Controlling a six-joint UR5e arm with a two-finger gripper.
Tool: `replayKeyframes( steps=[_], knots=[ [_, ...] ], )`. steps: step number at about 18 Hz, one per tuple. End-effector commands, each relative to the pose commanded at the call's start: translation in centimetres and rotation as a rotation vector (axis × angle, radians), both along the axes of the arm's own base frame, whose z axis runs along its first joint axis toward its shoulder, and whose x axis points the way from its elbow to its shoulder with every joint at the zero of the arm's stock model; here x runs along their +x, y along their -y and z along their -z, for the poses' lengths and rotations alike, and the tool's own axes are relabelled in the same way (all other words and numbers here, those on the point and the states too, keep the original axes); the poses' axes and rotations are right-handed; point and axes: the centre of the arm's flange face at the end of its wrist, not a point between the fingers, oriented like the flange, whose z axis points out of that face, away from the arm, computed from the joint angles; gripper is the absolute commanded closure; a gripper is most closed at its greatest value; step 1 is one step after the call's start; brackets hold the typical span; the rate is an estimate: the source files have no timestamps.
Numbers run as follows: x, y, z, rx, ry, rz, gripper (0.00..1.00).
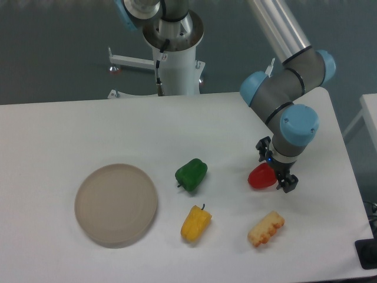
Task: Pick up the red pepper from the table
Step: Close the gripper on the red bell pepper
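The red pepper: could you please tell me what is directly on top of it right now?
The gripper sits over the red pepper, covering its right part. One dark finger shows at its right edge. The fingers are open above it and do not touch it.

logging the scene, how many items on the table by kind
Peppers: 3, the red pepper, green pepper, yellow pepper
Corn piece: 1
Plate: 1
Total: 5

A round beige plate, green pepper, yellow pepper and corn piece lie apart.
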Motion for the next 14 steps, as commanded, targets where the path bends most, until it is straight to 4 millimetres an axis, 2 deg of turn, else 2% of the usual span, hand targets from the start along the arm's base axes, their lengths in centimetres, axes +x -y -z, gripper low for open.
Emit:
replayKeyframes(
  steps=[10, 11, 13, 14],
  knots=[
    [0.08, -0.05, 0.31, -0.002, 0.000, -0.003, 0.01],
    [0.10, -0.04, 0.33, -0.003, 0.001, -0.003, 0.03],
    [0.05, -0.08, 0.20, -0.002, 0.000, -0.003, 0.20],
    [0.02, -0.11, 0.13, -0.001, -0.001, -0.001, 0.25]
  ],
)
